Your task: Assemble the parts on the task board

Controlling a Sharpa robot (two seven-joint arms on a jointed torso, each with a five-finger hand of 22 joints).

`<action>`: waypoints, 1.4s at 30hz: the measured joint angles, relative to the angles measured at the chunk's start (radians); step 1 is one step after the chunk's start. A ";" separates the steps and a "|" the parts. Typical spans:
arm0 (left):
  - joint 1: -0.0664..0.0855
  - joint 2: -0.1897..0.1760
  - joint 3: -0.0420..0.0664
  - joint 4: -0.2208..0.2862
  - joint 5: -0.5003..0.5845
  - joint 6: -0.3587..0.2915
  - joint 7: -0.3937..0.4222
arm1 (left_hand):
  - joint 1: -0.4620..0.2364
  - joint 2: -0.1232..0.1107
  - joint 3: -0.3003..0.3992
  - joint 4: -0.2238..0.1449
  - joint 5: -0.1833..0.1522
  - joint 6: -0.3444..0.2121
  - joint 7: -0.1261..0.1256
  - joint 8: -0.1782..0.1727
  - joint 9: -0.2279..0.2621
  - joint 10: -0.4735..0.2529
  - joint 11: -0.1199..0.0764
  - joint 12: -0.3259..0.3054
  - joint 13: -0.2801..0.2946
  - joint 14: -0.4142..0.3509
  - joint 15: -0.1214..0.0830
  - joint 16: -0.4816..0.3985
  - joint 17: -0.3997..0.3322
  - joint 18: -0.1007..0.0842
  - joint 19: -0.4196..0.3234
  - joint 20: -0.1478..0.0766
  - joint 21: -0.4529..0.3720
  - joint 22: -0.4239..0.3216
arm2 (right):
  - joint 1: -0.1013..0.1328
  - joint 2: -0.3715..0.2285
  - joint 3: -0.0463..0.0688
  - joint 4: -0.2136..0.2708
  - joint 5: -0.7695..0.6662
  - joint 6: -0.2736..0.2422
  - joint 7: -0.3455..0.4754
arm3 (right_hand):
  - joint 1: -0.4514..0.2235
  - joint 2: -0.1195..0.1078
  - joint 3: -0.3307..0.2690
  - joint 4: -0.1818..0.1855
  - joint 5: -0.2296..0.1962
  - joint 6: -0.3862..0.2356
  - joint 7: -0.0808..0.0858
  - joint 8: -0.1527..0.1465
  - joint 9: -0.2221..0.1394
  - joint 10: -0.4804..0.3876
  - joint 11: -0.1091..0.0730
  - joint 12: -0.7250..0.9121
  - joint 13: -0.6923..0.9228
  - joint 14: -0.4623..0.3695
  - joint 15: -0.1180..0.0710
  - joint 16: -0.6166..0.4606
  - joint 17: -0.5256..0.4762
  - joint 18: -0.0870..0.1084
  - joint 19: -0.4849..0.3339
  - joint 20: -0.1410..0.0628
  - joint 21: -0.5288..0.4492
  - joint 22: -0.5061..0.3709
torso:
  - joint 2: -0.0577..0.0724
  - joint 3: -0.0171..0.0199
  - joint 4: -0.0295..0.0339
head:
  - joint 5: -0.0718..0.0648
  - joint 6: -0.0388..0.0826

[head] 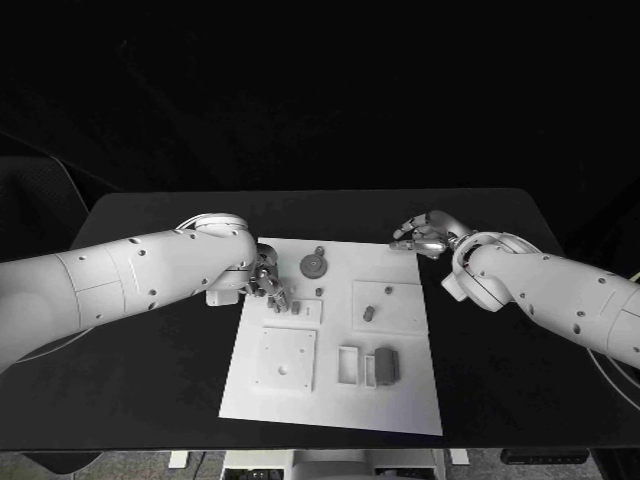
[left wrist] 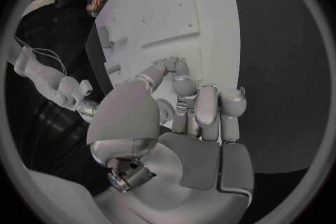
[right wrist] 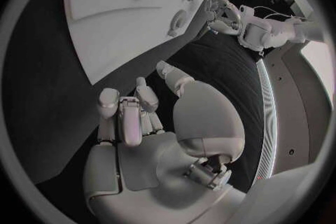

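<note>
Your left hand is fingers-down over the board's left side, holding nothing I can see, right hand curled empty off its corner; the parts beside your left fingertips look light, stiff, slippery, so pinch their sides.

no readable text, no labels, no brand marks, no numbers, no signs on any surface
</note>
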 measured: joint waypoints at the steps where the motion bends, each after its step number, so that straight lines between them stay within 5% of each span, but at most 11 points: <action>1: 0.000 -0.001 0.000 0.004 -0.010 0.002 0.000 | 0.000 0.000 0.000 0.000 0.000 0.000 0.000 0.000 0.000 0.000 0.000 0.000 0.000 0.000 0.000 0.000 0.000 0.000 0.000 0.000 0.000 0.000 | 0.000 0.000 0.000 0.000 0.000 0.000 0.000 | 0.000 0.000 0.000 0.000 0.000 0.000 0.000 0.000 0.000 0.000 0.000 0.000 0.000 0.000 0.000 0.000 0.000 0.000 0.000 0.000 0.000 0.000 | 0.000 -0.0005 0.0000 | 0.000 0.000; 15: 0.000 -0.010 -0.001 0.025 -0.100 -0.008 0.000 | 0.000 0.000 0.000 0.000 -0.002 -0.001 0.000 0.000 0.000 0.000 0.000 0.000 0.000 0.000 0.000 0.000 0.000 0.000 0.000 0.000 0.000 0.000 | 0.000 0.000 0.000 0.000 0.001 0.001 0.000 | 0.000 0.000 0.000 0.000 0.000 0.001 -0.001 0.000 0.000 0.000 0.000 0.000 0.000 0.000 0.000 0.000 0.000 0.000 0.000 0.000 0.000 0.000 | -0.001 -0.0012 0.0006 | 0.001 0.000; 42: -0.001 0.004 -0.001 0.020 -0.106 -0.017 -0.005 | -0.001 0.001 0.002 0.002 0.000 -0.004 -0.003 -0.001 0.000 -0.001 0.004 0.000 0.000 0.002 0.002 0.000 -0.001 0.000 0.001 0.002 0.000 0.001 | 0.000 0.001 0.000 0.000 0.001 0.001 0.000 | 0.000 0.000 0.000 0.000 0.000 -0.001 0.001 0.000 0.000 -0.002 -0.002 0.000 -0.001 0.000 0.000 0.000 -0.001 0.000 0.000 0.000 0.000 0.000 | 0.000 0.0006 -0.0005 | 0.002 -0.004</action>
